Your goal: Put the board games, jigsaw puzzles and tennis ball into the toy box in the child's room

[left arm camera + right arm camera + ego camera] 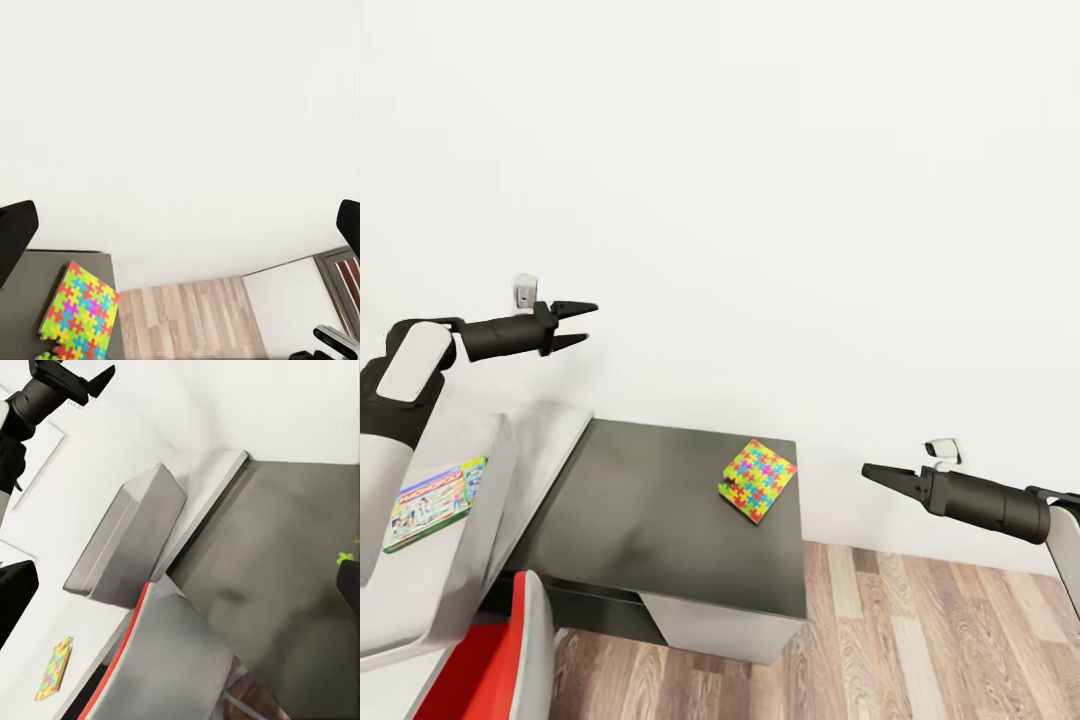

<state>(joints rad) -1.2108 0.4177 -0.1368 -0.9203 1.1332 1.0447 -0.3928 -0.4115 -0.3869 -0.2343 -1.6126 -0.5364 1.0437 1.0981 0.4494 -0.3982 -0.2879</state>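
Observation:
A colourful jigsaw puzzle [757,480] lies flat on a dark grey surface [650,520] beside the table's pale top [555,440]; the left wrist view has the puzzle [79,315] low in the picture. The light grey toy box [495,520] stands at the left with a board game [435,503] lying in it. My left gripper [575,325] is open, high in the air near the wall, holding nothing. To the right of the puzzle, off the table's edge, my right gripper [870,472] hangs open and empty. In the right wrist view a second colourful sheet [54,667] lies beyond the toy box [127,540].
A red and grey chair [490,660] stands in front of the table at the lower left. Wood-plank floor [940,640] spreads to the right, with a white wall [760,200] straight ahead behind the table.

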